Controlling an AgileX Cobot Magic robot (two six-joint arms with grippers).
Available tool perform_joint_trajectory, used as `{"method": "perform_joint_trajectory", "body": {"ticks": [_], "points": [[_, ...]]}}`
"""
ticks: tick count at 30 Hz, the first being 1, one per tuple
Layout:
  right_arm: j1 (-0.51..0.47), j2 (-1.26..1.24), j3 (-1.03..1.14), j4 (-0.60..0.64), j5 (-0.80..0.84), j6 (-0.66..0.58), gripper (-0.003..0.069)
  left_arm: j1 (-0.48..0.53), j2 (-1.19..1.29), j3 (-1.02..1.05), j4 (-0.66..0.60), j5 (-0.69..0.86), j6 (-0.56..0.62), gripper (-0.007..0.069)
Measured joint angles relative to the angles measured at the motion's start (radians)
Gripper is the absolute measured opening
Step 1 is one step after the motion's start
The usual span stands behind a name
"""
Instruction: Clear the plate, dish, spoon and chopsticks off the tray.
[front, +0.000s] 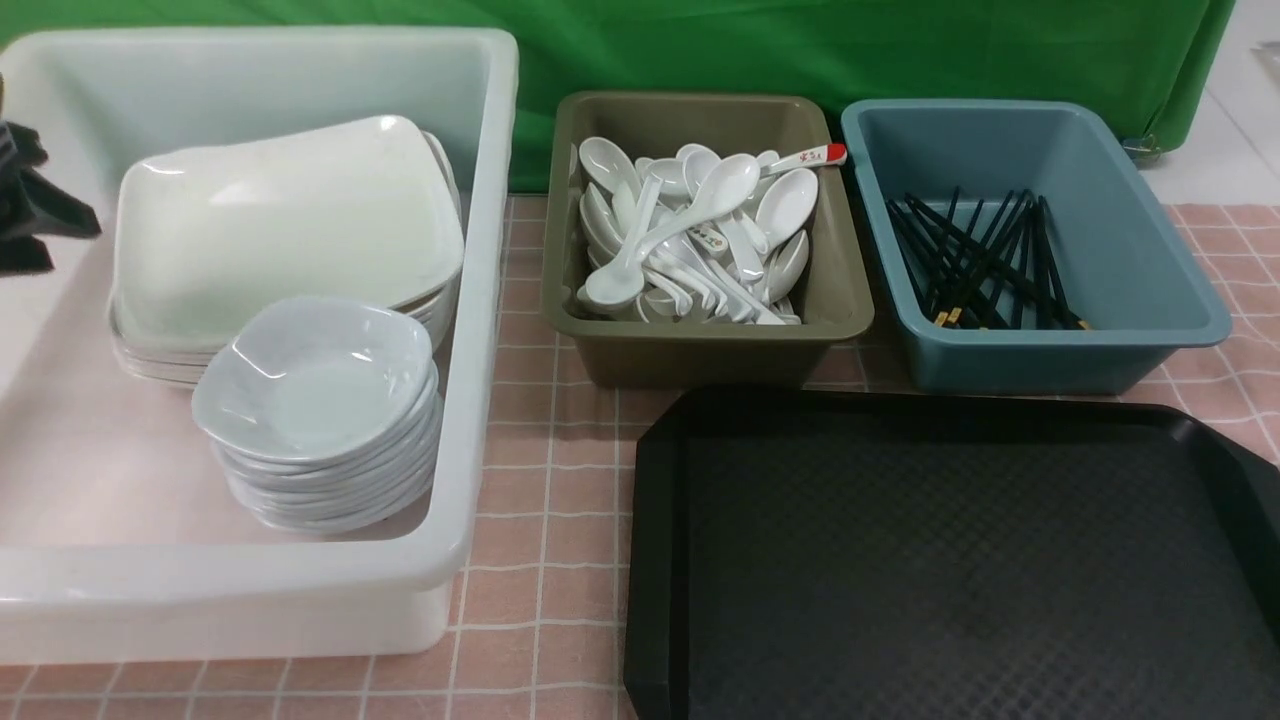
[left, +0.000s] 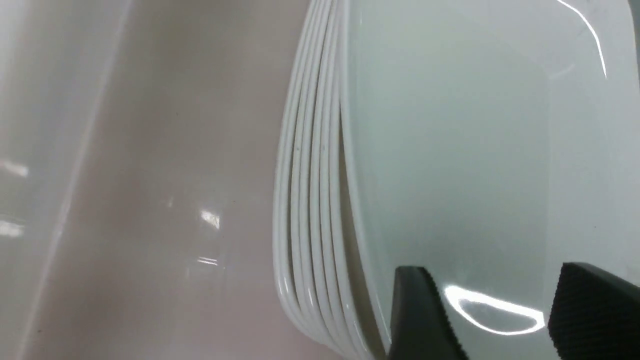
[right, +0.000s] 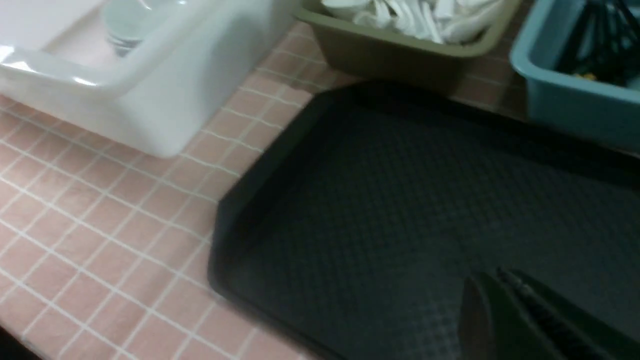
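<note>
Your left tool (left: 490, 272) hangs spread wide over the plate (left: 475, 150), which looks hard, shiny and slippery, so pinch its thin raised rim firmly.

The front camera looked forward and down from between the arms, taking in the white tub (front: 485, 300), olive tub (front: 700, 345), blue tub (front: 1040, 365) and black tray (front: 950, 560). The left wrist camera sat very close over the top plate (left: 475, 150) (inside the white tub). The right wrist camera hung low over the tray, sharing it and all three tubs with the front view.
</note>
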Motion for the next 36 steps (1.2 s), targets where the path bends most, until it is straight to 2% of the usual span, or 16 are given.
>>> {"method": "perform_joint_trajectory", "body": {"ticks": [3,5,6,9,11,13,18,29,36], "points": [[0.0,-0.001,-0.07,0.001,0.118,0.0,0.004,0.0,0.0,-0.057,0.037,0.074,-0.015,0.0269],[0.0,-0.002,-0.131,0.011,0.218,0.001,0.004,-0.01,-0.001,-0.081,0.053,0.13,-0.016,0.0131],[0.0,-0.003,-0.147,0.012,0.218,0.001,0.004,-0.018,-0.002,-0.083,0.058,0.144,-0.016,0.0078],[0.0,-0.004,-0.189,0.02,0.218,0.001,0.004,-0.069,-0.002,-0.085,0.108,0.161,-0.017,0.0013],[0.0,-0.004,-0.191,0.021,0.218,0.001,0.004,-0.1,0.0,-0.085,0.148,0.161,-0.02,0.0001],[0.0,-0.003,-0.191,0.023,0.218,0.001,0.004,-0.173,0.016,-0.085,0.247,0.141,-0.05,-0.0006],[0.0,-0.003,-0.177,0.03,0.218,0.001,0.0041,-0.232,0.063,-0.085,0.425,0.059,-0.118,-0.0007],[0.0,-0.002,-0.167,0.032,0.218,-0.002,0.0043,-0.217,0.134,-0.094,0.541,-0.088,-0.191,-0.0004],[0.0,-0.002,-0.173,-0.009,0.218,-0.081,0.0043,-0.208,0.082,-0.094,0.593,-0.107,-0.195,-0.0001]]}}
